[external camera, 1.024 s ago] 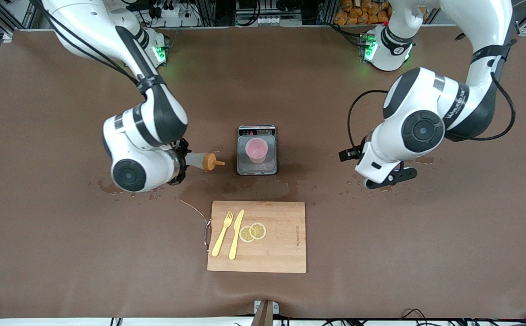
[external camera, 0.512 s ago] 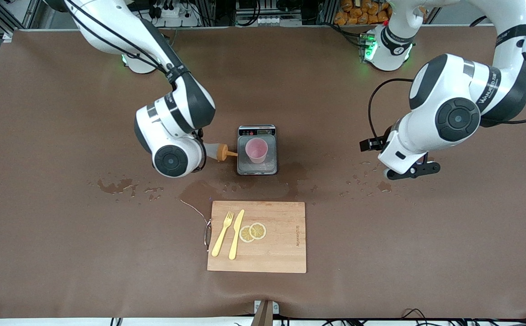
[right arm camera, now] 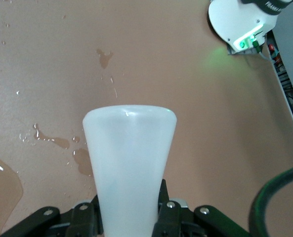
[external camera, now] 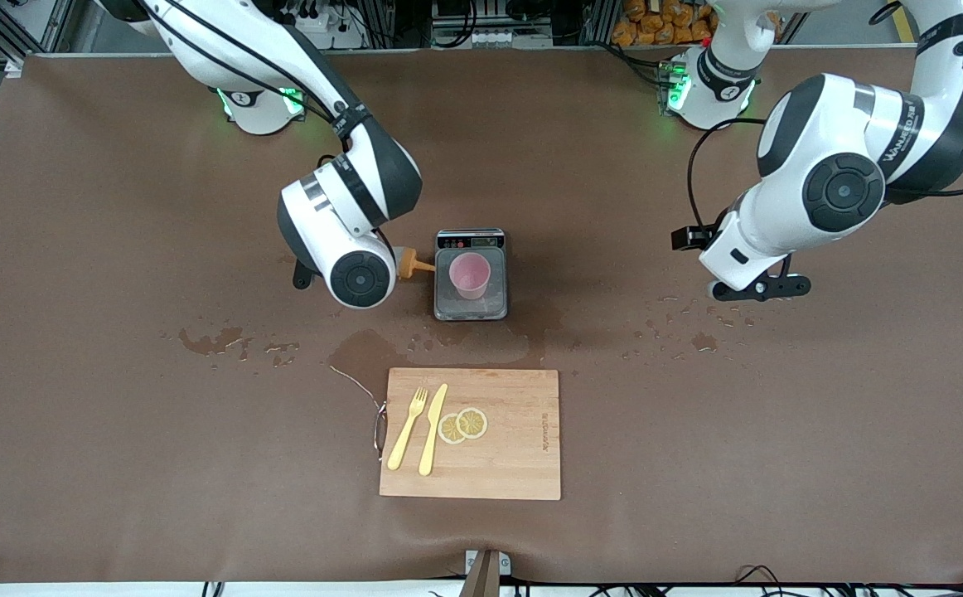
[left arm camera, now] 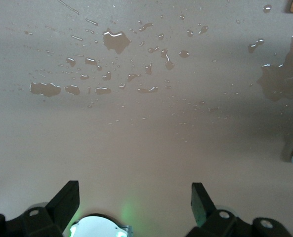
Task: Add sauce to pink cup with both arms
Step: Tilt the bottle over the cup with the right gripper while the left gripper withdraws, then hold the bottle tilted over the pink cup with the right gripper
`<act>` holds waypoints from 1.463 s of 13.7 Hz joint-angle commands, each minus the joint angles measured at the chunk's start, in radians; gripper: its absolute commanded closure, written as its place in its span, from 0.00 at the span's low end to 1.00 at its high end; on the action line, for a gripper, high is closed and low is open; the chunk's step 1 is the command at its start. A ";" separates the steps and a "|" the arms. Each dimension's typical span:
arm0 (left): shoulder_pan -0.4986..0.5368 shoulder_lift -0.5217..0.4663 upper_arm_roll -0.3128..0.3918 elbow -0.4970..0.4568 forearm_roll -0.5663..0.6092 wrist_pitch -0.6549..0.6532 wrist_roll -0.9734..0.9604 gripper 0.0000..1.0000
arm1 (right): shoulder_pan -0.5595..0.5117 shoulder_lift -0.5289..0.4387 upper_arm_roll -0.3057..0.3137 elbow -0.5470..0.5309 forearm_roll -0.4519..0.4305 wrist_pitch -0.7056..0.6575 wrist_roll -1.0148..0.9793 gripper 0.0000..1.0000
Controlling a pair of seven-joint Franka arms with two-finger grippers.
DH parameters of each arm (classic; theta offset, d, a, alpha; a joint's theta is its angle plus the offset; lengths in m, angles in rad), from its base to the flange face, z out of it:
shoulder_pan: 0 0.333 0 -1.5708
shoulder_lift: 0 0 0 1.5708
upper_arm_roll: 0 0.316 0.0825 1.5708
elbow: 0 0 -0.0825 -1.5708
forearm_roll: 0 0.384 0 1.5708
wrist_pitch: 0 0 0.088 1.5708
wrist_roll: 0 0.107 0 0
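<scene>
My right fingers (right arm camera: 129, 219) pinch the sauce (right arm camera: 129, 163) bottle, held sideways with its orange nozzle (external camera: 415, 265) just beside the pink cup (external camera: 470, 274) on the scale (external camera: 471, 308). My left fingers (left arm camera: 131, 200) hang spread and hold nothing over the wet table (left arm camera: 136, 128), well apart from the cup.

Bench (external camera: 117, 464): matt brown covering, with glossy wet patches (left arm camera: 115, 40). Sauce bottle (right arm camera: 129, 163): translucent, smooth plastic; orange nozzle cap (external camera: 412, 264) looks matt plastic. Pink cup (external camera: 470, 275): smooth, matt. Scale (external camera: 471, 308): brushed steel plate. Cutting board (external camera: 515, 464): bare wood, visible grain.
</scene>
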 commanded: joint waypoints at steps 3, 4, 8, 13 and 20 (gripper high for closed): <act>-0.008 -0.073 0.115 -0.034 -0.016 -0.003 0.231 0.00 | 0.030 0.072 -0.008 0.137 -0.030 -0.104 0.053 0.61; -0.058 -0.082 0.182 -0.032 -0.016 -0.008 0.266 0.00 | 0.035 0.081 -0.008 0.152 -0.030 -0.117 0.054 0.63; -0.094 -0.139 0.240 -0.018 -0.016 -0.017 0.329 0.00 | 0.053 0.106 -0.008 0.159 -0.049 -0.125 0.070 0.68; -0.094 -0.142 0.244 0.089 -0.016 -0.104 0.375 0.00 | 0.055 0.110 -0.009 0.189 -0.047 -0.138 0.070 0.91; -0.099 -0.146 0.304 0.198 -0.016 -0.193 0.460 0.00 | 0.075 0.141 -0.009 0.240 -0.049 -0.187 0.071 1.00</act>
